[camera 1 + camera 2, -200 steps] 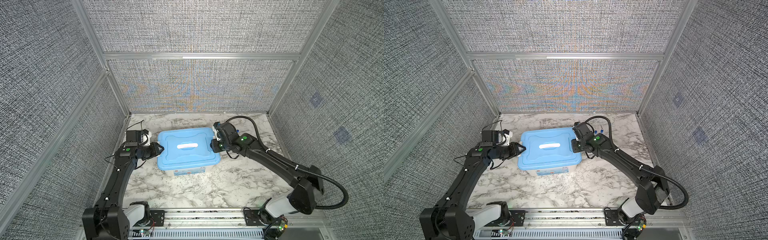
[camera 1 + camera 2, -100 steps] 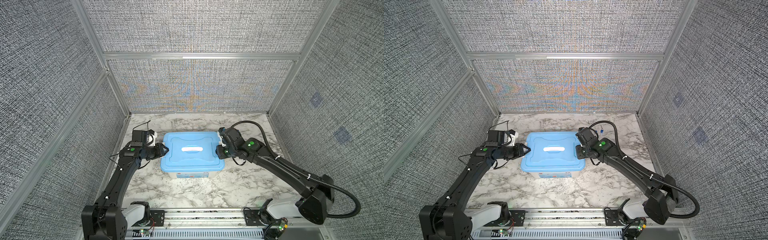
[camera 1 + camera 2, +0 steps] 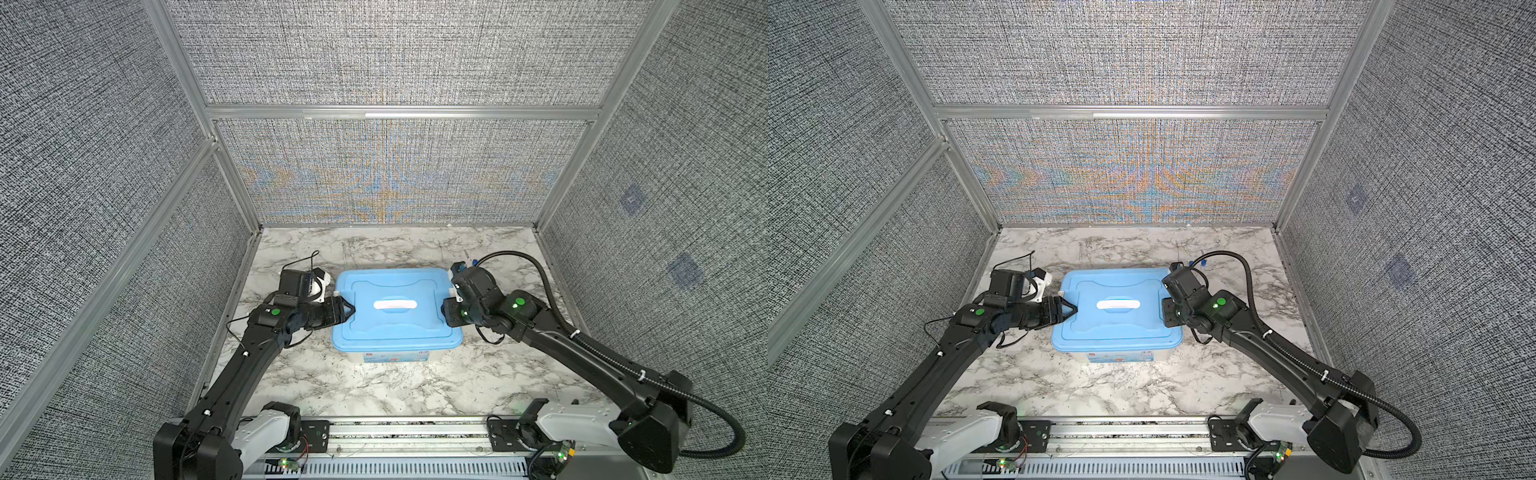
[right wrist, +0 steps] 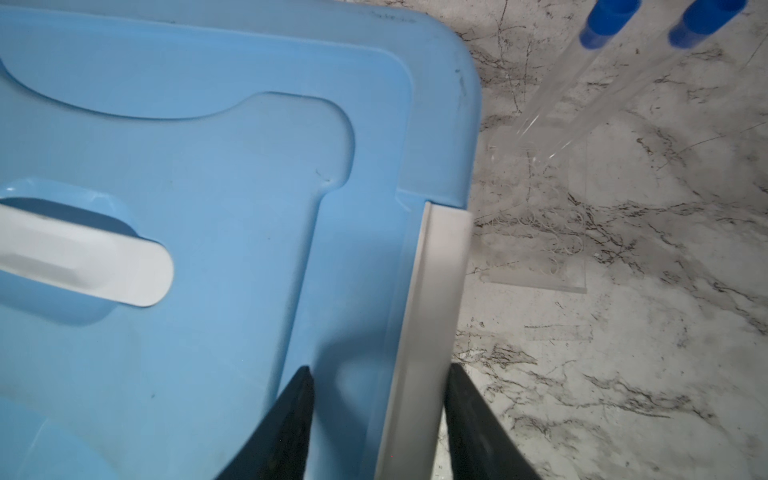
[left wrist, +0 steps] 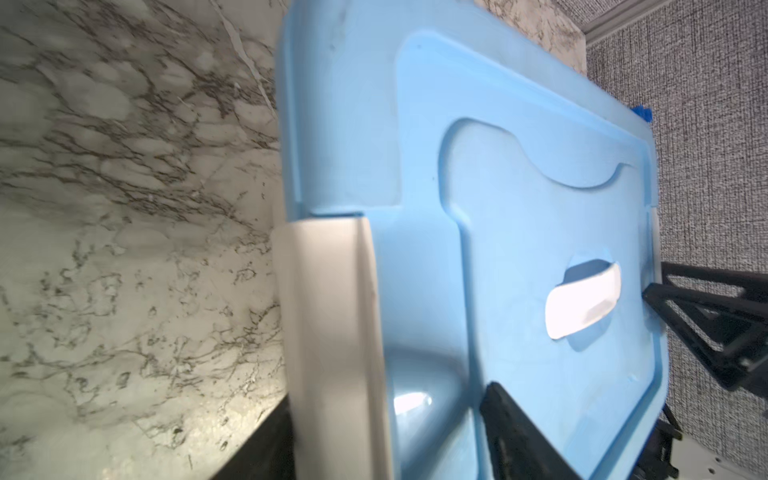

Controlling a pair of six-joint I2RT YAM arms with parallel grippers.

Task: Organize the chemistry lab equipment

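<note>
We note the left gripper (image 3: 348, 309) and right gripper (image 4: 378, 374) each astride a white latch (image 5: 332, 332) of the blue lid (image 3: 395, 328), jaws apart. Two blue-capped tubes (image 4: 604, 20) sit outside the tub (image 3: 395, 356), near its right end.

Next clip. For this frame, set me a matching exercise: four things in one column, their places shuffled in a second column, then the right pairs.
Things
A. white handle
B. two clear tubes
C. left end effector
D. right end effector

Places
1. astride the right latch of the blue lid
2. middle of the blue lid
3. in a clear stand on the marble table
4. astride the left latch of the blue lid

Pairs: A-2, B-3, C-4, D-1
</note>
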